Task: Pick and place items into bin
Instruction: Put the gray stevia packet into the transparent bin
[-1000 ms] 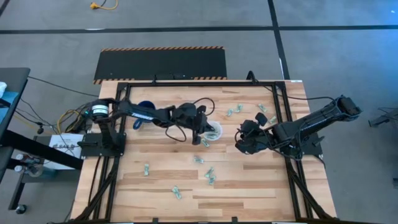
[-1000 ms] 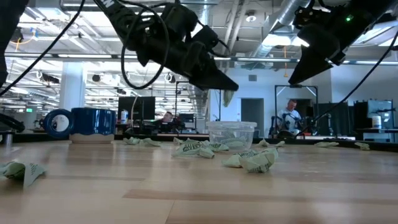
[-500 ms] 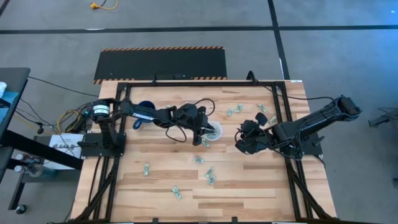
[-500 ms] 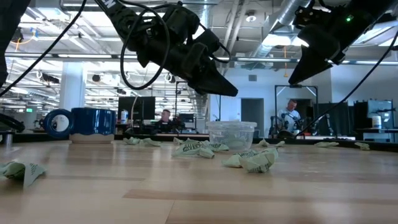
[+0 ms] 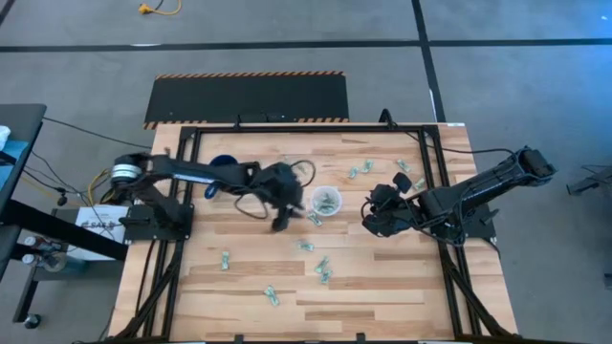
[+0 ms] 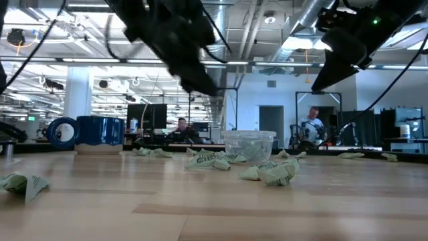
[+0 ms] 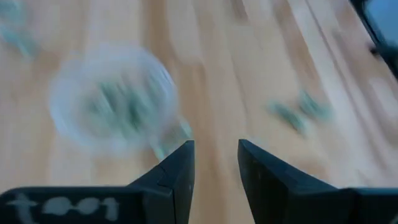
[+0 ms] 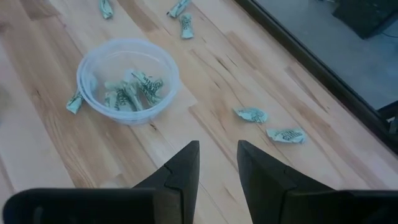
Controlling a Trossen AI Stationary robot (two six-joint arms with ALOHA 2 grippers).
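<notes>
Just beside the empty left end effector, the bin.

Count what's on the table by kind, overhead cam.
Loose wrapped pieces: 11 seen from above; the arms may hide more
Clear plastic cup: 1 (pieces inside it not counted)
Dark blue mug: 1
Total: 13

cup – clear, whitish walls | wrapped pieces – pale green-and-white print | table – light wood planks | mug – dark blue | mat – black, orange-striped edge
</notes>
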